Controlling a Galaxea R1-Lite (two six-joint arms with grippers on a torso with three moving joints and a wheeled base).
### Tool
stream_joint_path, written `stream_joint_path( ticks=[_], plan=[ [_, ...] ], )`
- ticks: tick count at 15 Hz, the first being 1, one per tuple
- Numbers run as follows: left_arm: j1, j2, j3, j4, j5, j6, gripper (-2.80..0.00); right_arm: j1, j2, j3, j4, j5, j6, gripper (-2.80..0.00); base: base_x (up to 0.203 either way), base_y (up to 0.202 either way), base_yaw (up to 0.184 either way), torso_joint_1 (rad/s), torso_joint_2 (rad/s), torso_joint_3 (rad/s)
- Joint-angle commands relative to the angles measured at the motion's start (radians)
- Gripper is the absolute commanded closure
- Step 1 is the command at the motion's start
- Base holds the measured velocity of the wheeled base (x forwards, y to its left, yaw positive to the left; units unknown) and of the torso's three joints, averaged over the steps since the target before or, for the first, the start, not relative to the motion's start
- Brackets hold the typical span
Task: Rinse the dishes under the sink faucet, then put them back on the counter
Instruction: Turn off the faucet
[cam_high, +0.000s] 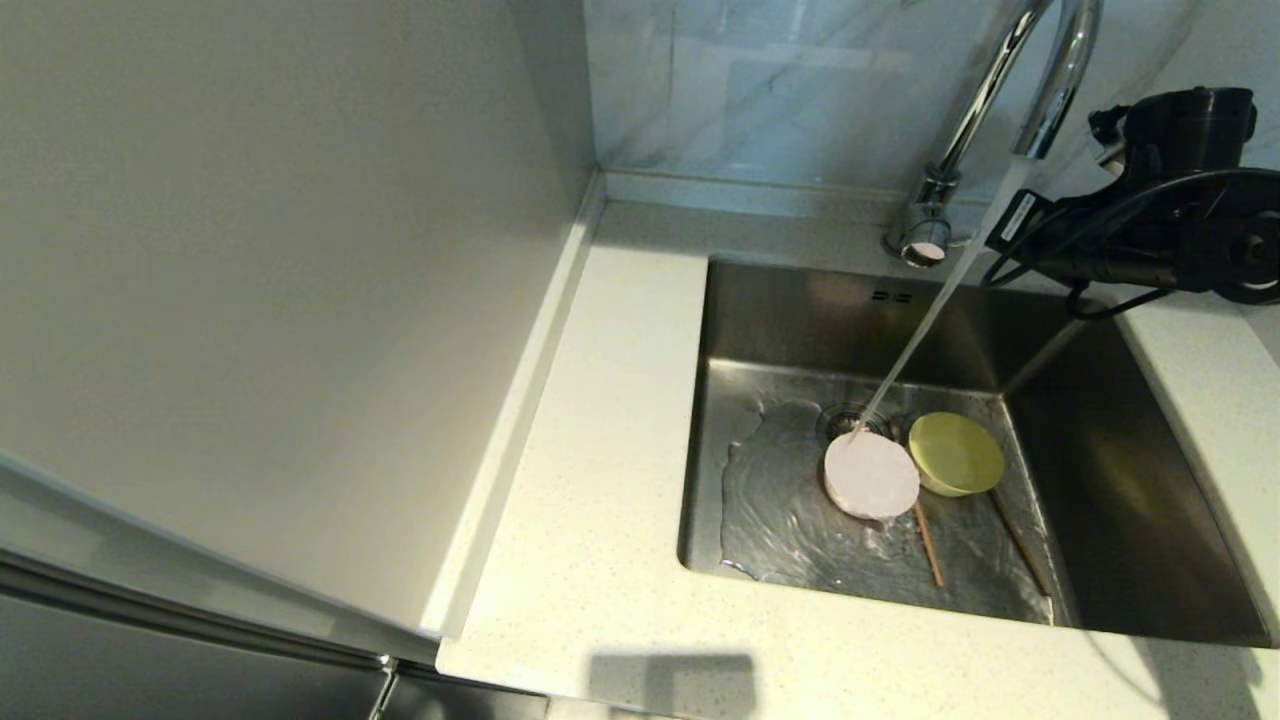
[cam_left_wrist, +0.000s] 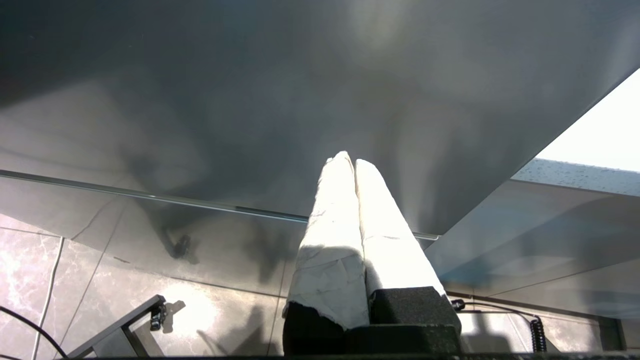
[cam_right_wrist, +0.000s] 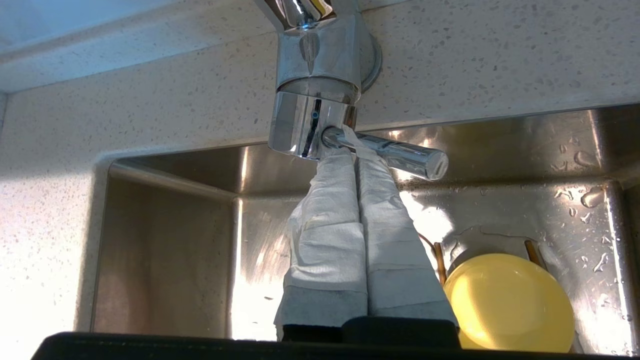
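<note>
1. Running water pours from the tall chrome gooseneck faucet onto the pale pink round bowl in the square steel sink.
2. Beside it sit the yellow-green round bowl and thin brown wooden chopsticks.
3. Right gripper, fingers pressed together, tips touch the faucet's thin side lever.
4. Left gripper, also closed and empty, hangs parked away from the sink.

Faucet arch cut off at top edge (head view); drain strainer partly hidden.

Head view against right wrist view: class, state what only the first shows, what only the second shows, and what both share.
Only the head view shows the small round pale pink bowl under the running water stream, and the faucet's curved spout.

Only the right wrist view shows the right gripper's fingers, shut, their tips at the thin chrome side lever.

Both show the tall chrome gooseneck faucet, the brushed steel sink, the small yellow-green bowl, brown wooden chopsticks and speckled counter.
</note>
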Motion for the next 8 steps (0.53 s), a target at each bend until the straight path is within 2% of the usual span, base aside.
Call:
stream_joint_path(
  ticks=[1, 5, 8],
  plan=[
    [0.000, -0.003, 0.000, 0.000, 0.000, 0.000, 0.00, -0.006, 0.002, -0.002, -0.003, 0.001, 0.003, 0.00, 0.000, 0.000, 0.000, 0.000, 0.00, 0.000],
    [0.000, -0.003, 0.000, 0.000, 0.000, 0.000, 0.00, -0.029, 0.010, -0.002, -0.007, 0.004, 0.013, 0.00, 0.000, 0.000, 0.000, 0.000, 0.00, 0.000],
    [0.000, -0.003, 0.000, 0.000, 0.000, 0.000, 0.00, -0.043, 0.011, 0.000, -0.061, 0.032, 0.045, 0.00, 0.000, 0.000, 0.000, 0.000, 0.00, 0.000]
  ],
)
